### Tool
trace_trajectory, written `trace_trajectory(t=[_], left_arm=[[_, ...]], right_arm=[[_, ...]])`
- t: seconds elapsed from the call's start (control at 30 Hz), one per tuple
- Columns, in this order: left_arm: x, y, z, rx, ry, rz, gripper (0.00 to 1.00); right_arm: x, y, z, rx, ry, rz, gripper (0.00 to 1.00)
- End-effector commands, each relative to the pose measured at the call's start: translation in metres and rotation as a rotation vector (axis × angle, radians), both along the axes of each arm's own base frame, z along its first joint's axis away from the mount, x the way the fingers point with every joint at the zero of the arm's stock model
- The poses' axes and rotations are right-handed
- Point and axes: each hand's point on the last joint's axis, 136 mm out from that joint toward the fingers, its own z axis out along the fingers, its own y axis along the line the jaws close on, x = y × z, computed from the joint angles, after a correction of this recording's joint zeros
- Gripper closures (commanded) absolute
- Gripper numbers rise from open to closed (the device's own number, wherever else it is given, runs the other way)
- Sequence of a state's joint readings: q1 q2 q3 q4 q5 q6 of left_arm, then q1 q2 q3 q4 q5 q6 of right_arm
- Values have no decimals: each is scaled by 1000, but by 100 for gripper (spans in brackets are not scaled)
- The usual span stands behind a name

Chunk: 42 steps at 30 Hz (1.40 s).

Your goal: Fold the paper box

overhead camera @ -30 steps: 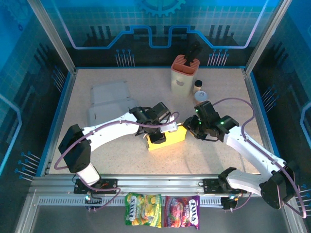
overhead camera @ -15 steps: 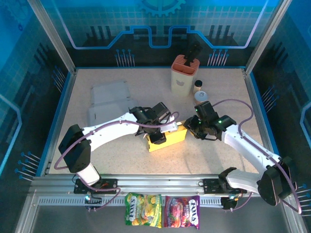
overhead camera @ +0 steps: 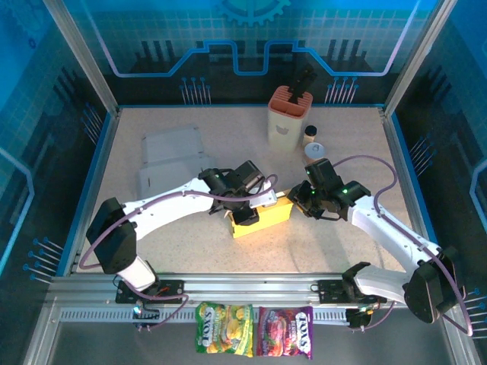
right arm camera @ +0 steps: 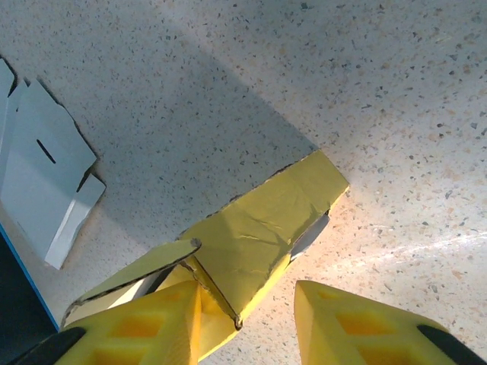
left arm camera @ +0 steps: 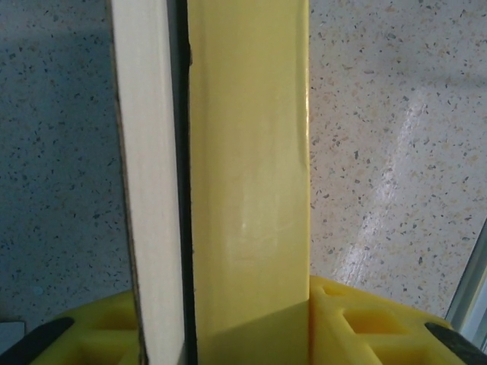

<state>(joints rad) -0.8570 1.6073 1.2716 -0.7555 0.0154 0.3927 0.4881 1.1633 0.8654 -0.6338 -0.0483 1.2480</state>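
**A:** Any writing you can read?

**B:** Only "FOX'S", on the two sweet bags by the rail at the bottom of the top view. The cream and orange holder at upper centre bears a small mark, too small to read. The same goes for the little bottle beside it.

**A:** Where's the paper box?

**B:** Mid-frame on the table, between both arms, well apart from the walls. Bare surface lies open to its lower left and lower right. Grey flat blanks lie at upper left, apart from it.

**A:** And the pincers?

**B:** The left gripper is clamped on the paper box, with a yellow panel and a cream flap edge filling the gap between its fingers. The right gripper is part open, with the box's yellow end reaching in between the fingers.

**A:** What's hidden?

**B:** In the top view the left arm covers the box's left end. The left wrist view cuts the panel off at the top.
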Motion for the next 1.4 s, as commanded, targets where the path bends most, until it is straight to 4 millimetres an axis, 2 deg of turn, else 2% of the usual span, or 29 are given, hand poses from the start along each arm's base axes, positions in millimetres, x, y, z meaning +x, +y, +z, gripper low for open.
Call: trace_trajectory(t=[0.0,0.13,0.37,0.53,0.7,0.8,0.9,1.07,1.37], left_arm=[[-2,6,12,-19,-32,32,61],[-3,9,23,-57,-54,55,59],[-7,14,31,-91,-61,100,55],[-6,31,43,-108,-91,156,57],[-14,48,34,-75,-77,172,61],[-10,54,33,-74,-90,195,61],[-8,52,34,-84,-89,193,62],[-10,53,24,-58,-56,187,68],[-27,55,11,-54,22,165,71]], right_arm=[[-16,-12,-13,-67,78,9,63],[-17,-9,-14,-65,80,10,63],[-16,-6,-13,-65,76,16,63],[-15,-4,-13,-63,72,18,62],[-15,-3,-14,-61,74,19,62],[-15,-2,-14,-59,76,23,62],[-15,-1,-14,-57,76,23,62],[-15,-2,-15,-60,78,23,62],[-15,-2,-14,-59,77,19,61]])
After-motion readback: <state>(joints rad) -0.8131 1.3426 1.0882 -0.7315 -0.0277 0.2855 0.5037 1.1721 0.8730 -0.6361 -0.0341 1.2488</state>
